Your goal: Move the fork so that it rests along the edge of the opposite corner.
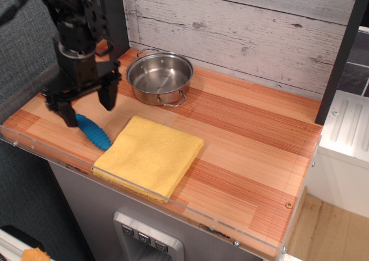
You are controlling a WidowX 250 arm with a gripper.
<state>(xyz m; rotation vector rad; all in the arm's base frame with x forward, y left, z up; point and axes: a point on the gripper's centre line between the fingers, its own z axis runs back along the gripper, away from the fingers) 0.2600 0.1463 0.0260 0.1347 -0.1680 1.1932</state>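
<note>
Clearly, our gripper (87, 106) was spread wide, its two dark fingers hanging down on either side of the fork (92, 131) near the front-left corner of the desk (248, 157). One finger (108, 95) stood toward the pot side and the other (68, 114) toward the grey-blue wall, over the place where the fork's metal head would lie; the head itself was hidden behind the arm, so we saw only the ribbed blue handle slanting out toward the yellow cloth (151, 155). We could not tell whether the fingertips were touching the desk or were just above it.

We judged that we were in the reaching step, lined up over the fork for a grasp, with nothing yet held. The handle's end lay just beside the cloth's near corner. Behind the gripper the steel pot (159, 78) sat against the whitewashed plank wall, well apart from the fork.

For the next move we reckoned the fingers had to close on the fork near the neck or upper handle and lift it clear. It then had to be carried across the desk, over or around the cloth and clear of the pot, and laid along the side edge (318, 135) by the thin black post (343, 53).
</note>
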